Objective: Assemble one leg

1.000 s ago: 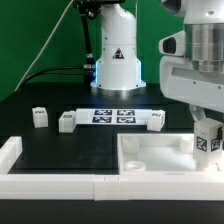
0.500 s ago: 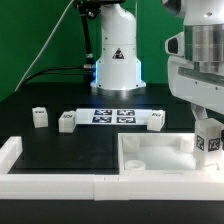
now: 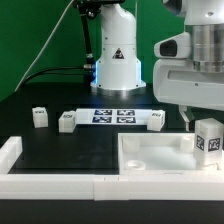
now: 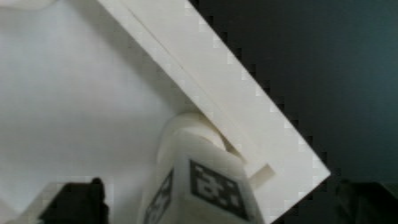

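A leg (image 3: 208,138), a small white block with a marker tag, stands upright on the corner of the large white square part (image 3: 150,158) at the exterior view's right. My gripper (image 3: 203,117) hangs just above it, and one dark finger (image 3: 186,118) shows beside the leg's top. In the wrist view the leg (image 4: 210,180) stands between the two dark fingertips (image 4: 75,200) with a gap on each side, so the gripper (image 4: 217,206) is open and holds nothing. Three more legs (image 3: 39,117) (image 3: 67,121) (image 3: 158,120) stand on the black table.
The marker board (image 3: 112,116) lies between two of the loose legs, in front of the robot base (image 3: 116,65). A white L-shaped rail (image 3: 50,186) runs along the front edge and up the exterior view's left.
The gripper has opened wider and stayed in place. The leg, earlier partly covered by the fingers, now stands free on the square part.
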